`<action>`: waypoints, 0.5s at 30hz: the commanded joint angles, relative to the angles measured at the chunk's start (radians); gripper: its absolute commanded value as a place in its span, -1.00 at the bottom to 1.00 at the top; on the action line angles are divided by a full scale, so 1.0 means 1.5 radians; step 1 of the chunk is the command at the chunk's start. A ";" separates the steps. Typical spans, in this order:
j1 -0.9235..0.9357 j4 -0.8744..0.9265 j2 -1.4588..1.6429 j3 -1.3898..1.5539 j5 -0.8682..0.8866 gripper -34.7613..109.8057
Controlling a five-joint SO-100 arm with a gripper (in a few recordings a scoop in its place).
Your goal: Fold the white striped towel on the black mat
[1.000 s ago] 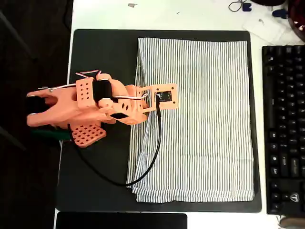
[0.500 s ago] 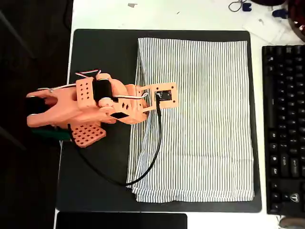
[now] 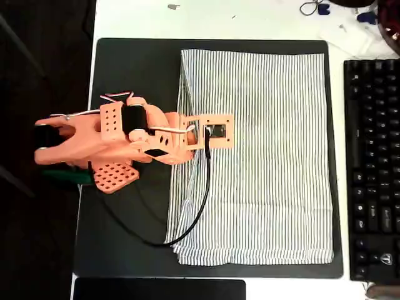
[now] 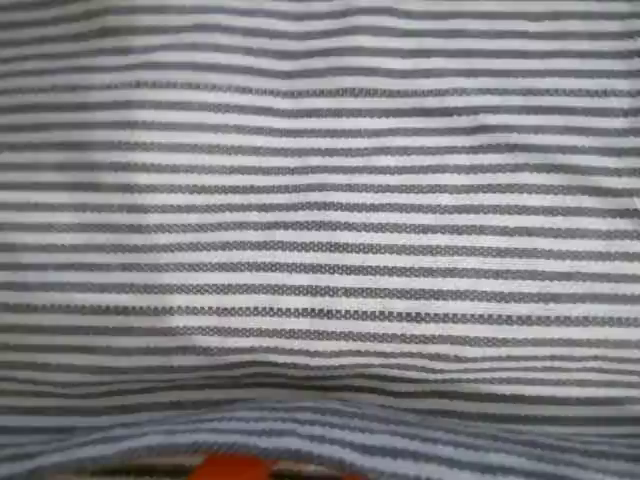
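While the white striped towel [image 3: 262,156] is lying flat on the black mat [image 3: 131,75], leaving bare mat to its left, the orange arm is reaching over the towel's left edge; I cannot tell how the hand is set.

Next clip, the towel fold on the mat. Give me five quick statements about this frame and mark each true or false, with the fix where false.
1. The white striped towel lies on the right part of the black mat in the overhead view. True.
2. The orange arm reaches in from the right of that view. False: it comes from the left.
3. A keyboard sits right of the mat. True.
4. The towel is bunched into a ball. False: it lies spread flat, with layered edges along its left side.
5. The wrist view shows bare mat. False: it shows striped cloth close up.
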 commanded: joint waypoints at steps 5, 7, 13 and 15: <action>-0.015 0.007 0.004 0.011 -0.014 -0.43; -0.022 0.008 0.003 0.011 -0.030 -0.47; -0.050 0.022 -0.053 -0.063 -0.011 -0.52; -0.063 0.035 -0.085 -0.110 0.002 -0.52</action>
